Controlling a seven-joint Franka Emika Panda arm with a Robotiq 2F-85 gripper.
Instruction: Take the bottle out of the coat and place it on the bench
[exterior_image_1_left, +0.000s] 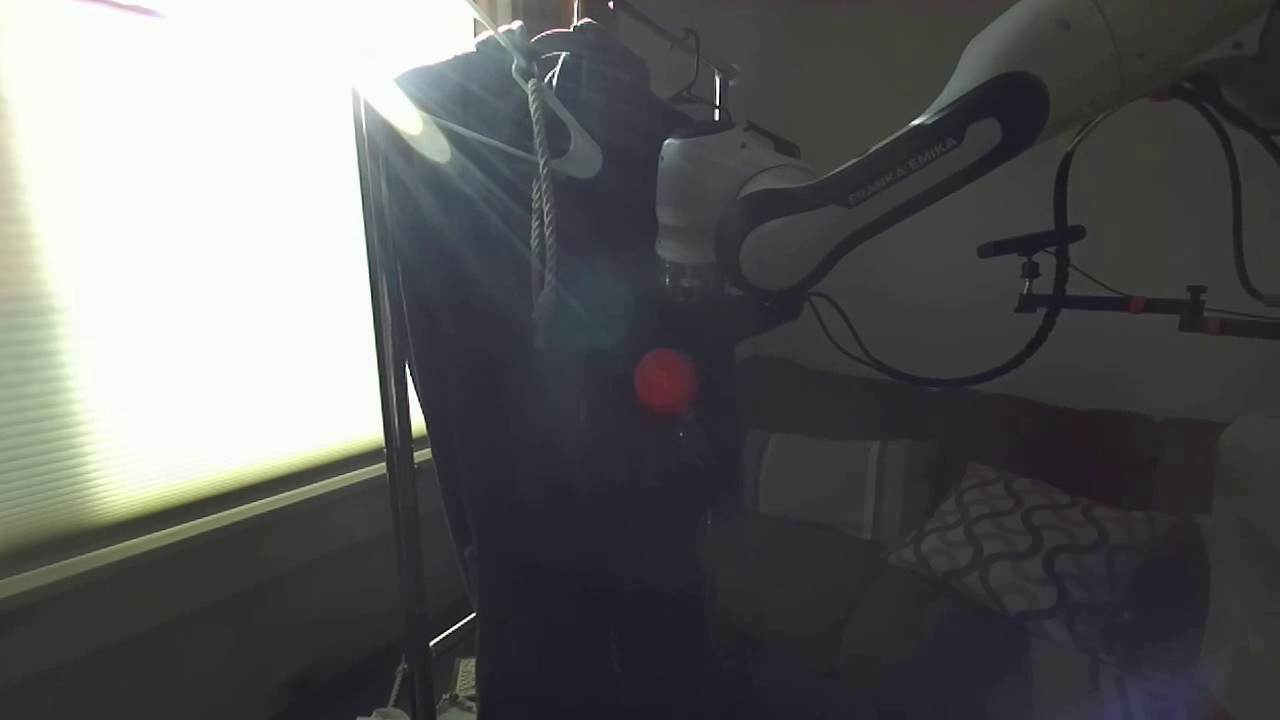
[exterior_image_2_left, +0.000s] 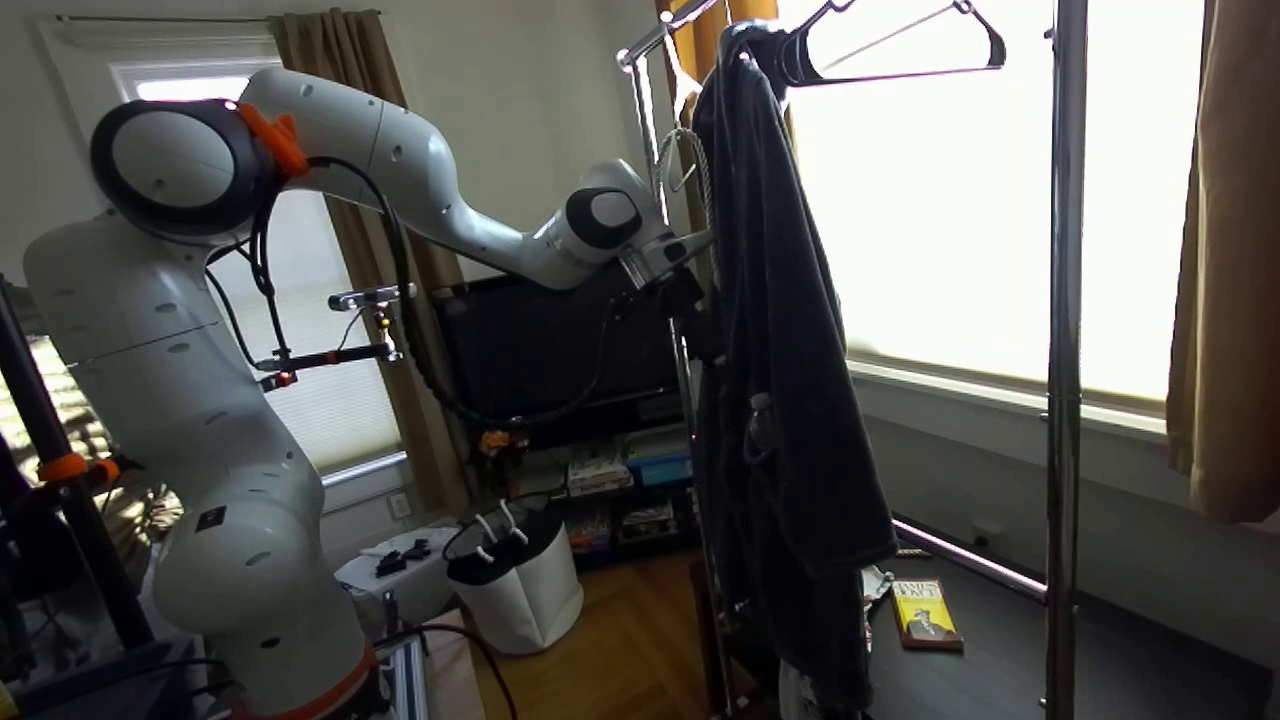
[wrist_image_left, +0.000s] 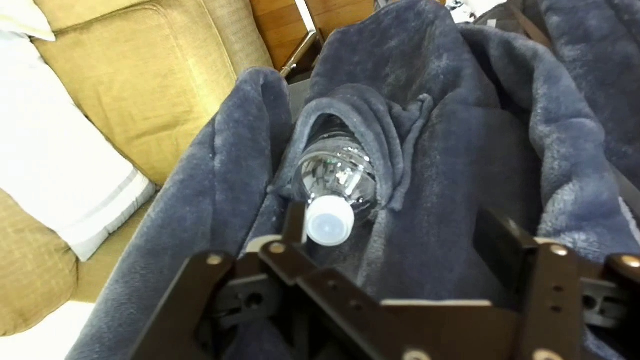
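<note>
The bottle (wrist_image_left: 337, 170) is in a pocket (wrist_image_left: 382, 125) of the coat (wrist_image_left: 460, 165), with the top end out. In the wrist view its white cap (wrist_image_left: 330, 221) points down the picture toward the claw (wrist_image_left: 395, 230), and the long axis runs back from there, nearly straight up the picture, into the cloth. In an exterior view the bottle (exterior_image_2_left: 759, 428) stands close to upright, cap uppermost.

The claw is spread wide, its 2 fingers (wrist_image_left: 294, 220) well apart. In the wrist view the cap shows right beside the finger on the picture's left; whether they touch is unclear.

The lower part of the bottle is hidden inside the pocket. The rear of the claw runs off the bottom edge of the wrist view, and the coat is cut off there at the right. Glare from the window (exterior_image_1_left: 200, 250) leaves the coat almost black in an exterior view, so the claw and bottle are hard to make out, and the coat's lower end falls outside the frame.

The arm (exterior_image_1_left: 900, 170) carries the words FRANKA EMIKA. A yellow book (exterior_image_2_left: 925, 615) near the coat's lower end reads JAMES JOYCE across the top of its cover.
</note>
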